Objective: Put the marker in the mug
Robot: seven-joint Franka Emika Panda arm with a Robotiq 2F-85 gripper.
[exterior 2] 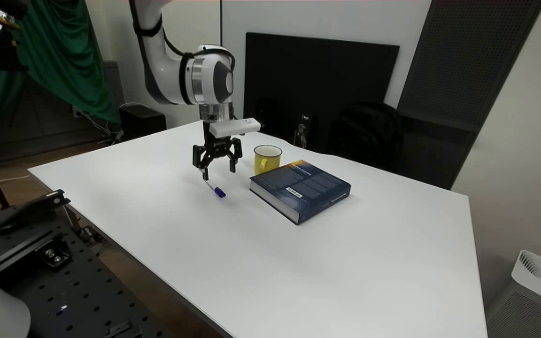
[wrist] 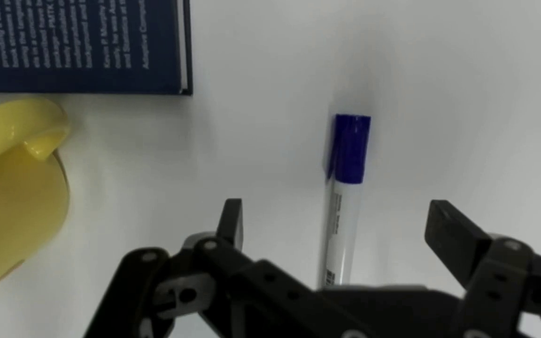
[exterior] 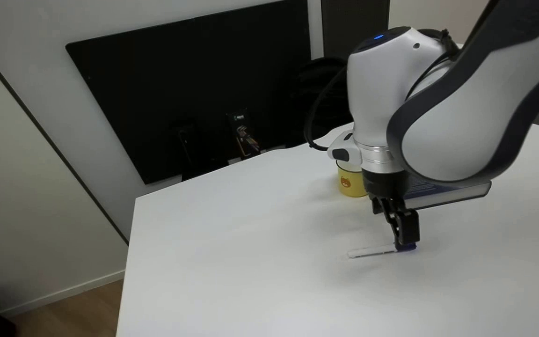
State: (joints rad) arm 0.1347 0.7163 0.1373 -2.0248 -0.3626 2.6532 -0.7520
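The marker (wrist: 345, 216), white with a blue cap, lies flat on the white table. It also shows in both exterior views (exterior: 372, 251) (exterior 2: 219, 192), partly covered by the gripper. My gripper (wrist: 336, 204) is open, pointing down above the marker. In the wrist view its fingers stand on either side of the white barrel, apart from it; the barrel's lower end is hidden. The gripper also shows in both exterior views (exterior: 406, 241) (exterior 2: 219, 172). The yellow mug (exterior 2: 273, 162) stands upright, its pale inside showing. It is partly hidden behind the arm (exterior: 353, 184) and cut off at the wrist view's left edge (wrist: 17, 211).
A thick dark blue book (exterior 2: 298, 188) lies flat beside the mug, on its handle side. Its corner shows at the upper left of the wrist view (wrist: 78, 47). The white table (exterior 2: 345, 272) carries these things. A black panel (exterior 2: 317, 80) stands behind the table.
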